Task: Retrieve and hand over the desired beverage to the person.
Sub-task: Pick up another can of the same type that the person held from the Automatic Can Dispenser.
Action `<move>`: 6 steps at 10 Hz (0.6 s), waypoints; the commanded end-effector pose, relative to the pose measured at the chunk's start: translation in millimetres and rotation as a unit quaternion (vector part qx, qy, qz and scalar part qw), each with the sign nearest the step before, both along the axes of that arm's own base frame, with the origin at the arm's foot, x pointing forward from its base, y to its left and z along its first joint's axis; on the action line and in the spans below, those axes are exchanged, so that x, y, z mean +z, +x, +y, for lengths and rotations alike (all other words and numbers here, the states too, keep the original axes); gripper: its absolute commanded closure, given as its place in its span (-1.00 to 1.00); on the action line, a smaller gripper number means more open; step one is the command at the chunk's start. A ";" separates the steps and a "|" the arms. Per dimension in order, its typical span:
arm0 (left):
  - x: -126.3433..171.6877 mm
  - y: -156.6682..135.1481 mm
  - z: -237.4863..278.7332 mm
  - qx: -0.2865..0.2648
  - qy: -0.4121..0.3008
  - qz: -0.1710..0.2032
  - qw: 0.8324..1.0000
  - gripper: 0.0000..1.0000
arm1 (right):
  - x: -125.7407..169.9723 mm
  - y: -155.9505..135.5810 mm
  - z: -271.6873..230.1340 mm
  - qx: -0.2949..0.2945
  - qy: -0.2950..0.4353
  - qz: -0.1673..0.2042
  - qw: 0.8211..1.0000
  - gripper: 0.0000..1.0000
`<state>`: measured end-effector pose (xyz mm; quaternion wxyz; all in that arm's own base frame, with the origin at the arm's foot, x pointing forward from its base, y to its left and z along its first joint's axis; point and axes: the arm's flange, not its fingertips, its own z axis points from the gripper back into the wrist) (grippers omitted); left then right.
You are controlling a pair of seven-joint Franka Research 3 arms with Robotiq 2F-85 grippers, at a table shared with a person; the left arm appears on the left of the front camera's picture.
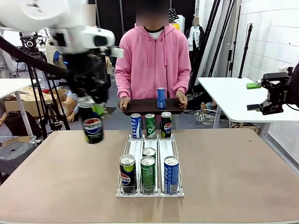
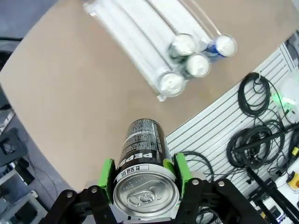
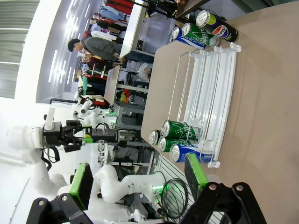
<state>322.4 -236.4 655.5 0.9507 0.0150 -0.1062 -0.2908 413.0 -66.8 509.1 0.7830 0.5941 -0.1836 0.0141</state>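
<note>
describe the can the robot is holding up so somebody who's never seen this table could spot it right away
Start at the clear can rack in the middle of the tan table, then look up and to its left. There the left end effector holds a black Pepsi can in the air, clear of the tabletop. Every other can stands in the rack, behind it, or on the person's dark tray.

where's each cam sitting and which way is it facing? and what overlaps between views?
Front: fixed on the robot's side, looking across the table at the person holding a tray; left gripper lifts a black Pepsi can, right gripper waits open at the side.
Left wrist: above the table, looking down past its green-padded fingers shut on that can.
Right wrist: rolled sideways, looking across the table between open fingers.
Shared: the can rack appears in all three.
</note>
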 end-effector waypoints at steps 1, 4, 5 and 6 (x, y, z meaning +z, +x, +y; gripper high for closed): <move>-0.8 -8.1 49.7 0.033 0.002 -0.024 0.999 1.00 | 0.8 0.9 -0.1 0.002 -0.003 0.001 1.000 -1.00; 2.7 -8.8 112.7 0.127 0.025 -0.058 0.990 1.00 | 0.8 0.9 -0.1 0.002 -0.003 0.001 1.000 -1.00; 9.9 -9.0 121.8 0.138 0.020 -0.093 0.986 1.00 | 0.8 0.9 -0.1 0.002 -0.003 0.001 1.000 -1.00; 16.8 -10.1 130.3 0.151 0.015 -0.112 0.982 1.00 | 0.8 0.9 -0.1 0.002 -0.003 0.001 1.000 -1.00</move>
